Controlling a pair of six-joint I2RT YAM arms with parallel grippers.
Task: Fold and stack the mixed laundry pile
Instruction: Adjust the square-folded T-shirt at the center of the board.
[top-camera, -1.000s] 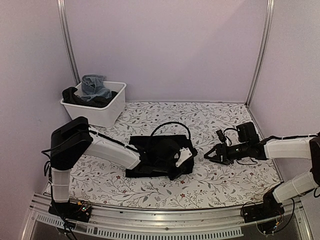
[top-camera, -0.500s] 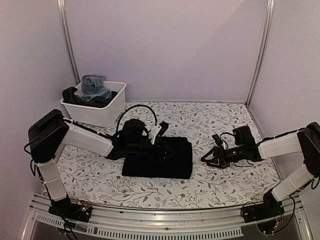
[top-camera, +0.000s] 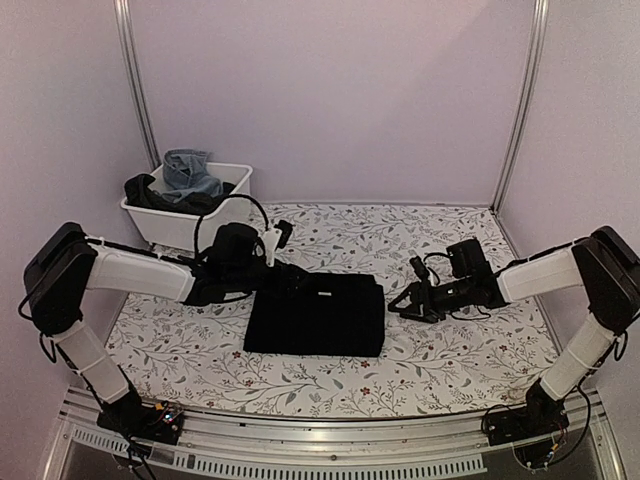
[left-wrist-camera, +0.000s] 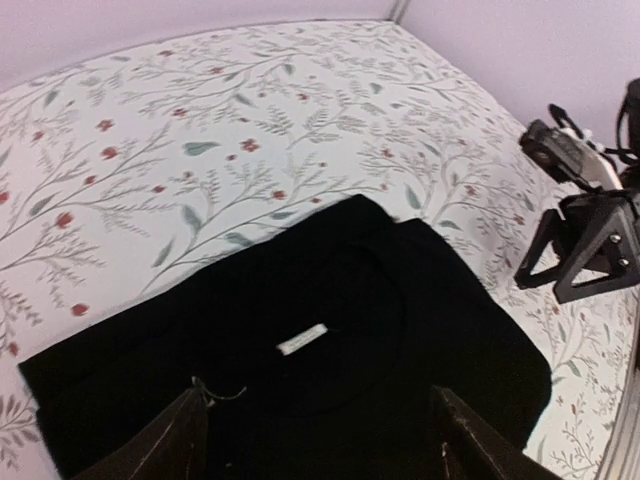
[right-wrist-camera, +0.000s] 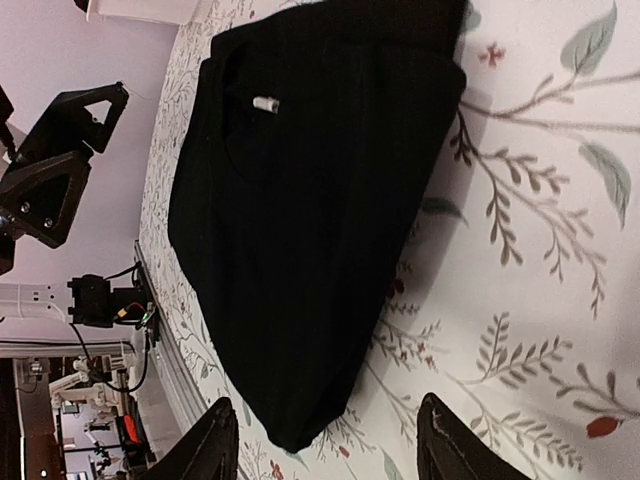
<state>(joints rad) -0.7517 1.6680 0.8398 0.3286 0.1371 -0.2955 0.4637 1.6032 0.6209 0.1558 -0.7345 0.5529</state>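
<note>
A folded black cloth (top-camera: 318, 318) lies flat in the middle of the table; its white neck label (left-wrist-camera: 302, 340) faces up. My left gripper (top-camera: 292, 280) hovers open over the cloth's back left part, and nothing sits between its fingers (left-wrist-camera: 158, 445). My right gripper (top-camera: 402, 305) stands open just off the cloth's right edge, low over the table, empty. In the right wrist view the black cloth (right-wrist-camera: 310, 200) fills the space ahead of the fingertips (right-wrist-camera: 216, 440). The remaining laundry, light blue jeans (top-camera: 190, 172) and dark clothes (top-camera: 146, 191), sits in the bin.
A white plastic bin (top-camera: 200, 228) stands at the back left, close behind my left arm. The floral tablecloth (top-camera: 330, 385) covers the table. Lilac walls with metal posts (top-camera: 518, 110) close the back and sides. A metal rail (top-camera: 320, 440) runs along the near edge.
My left gripper opened, let go of the black cloth and drew back to the left; the cloth now lies folded flat. My right gripper moved left toward the cloth's right edge.
</note>
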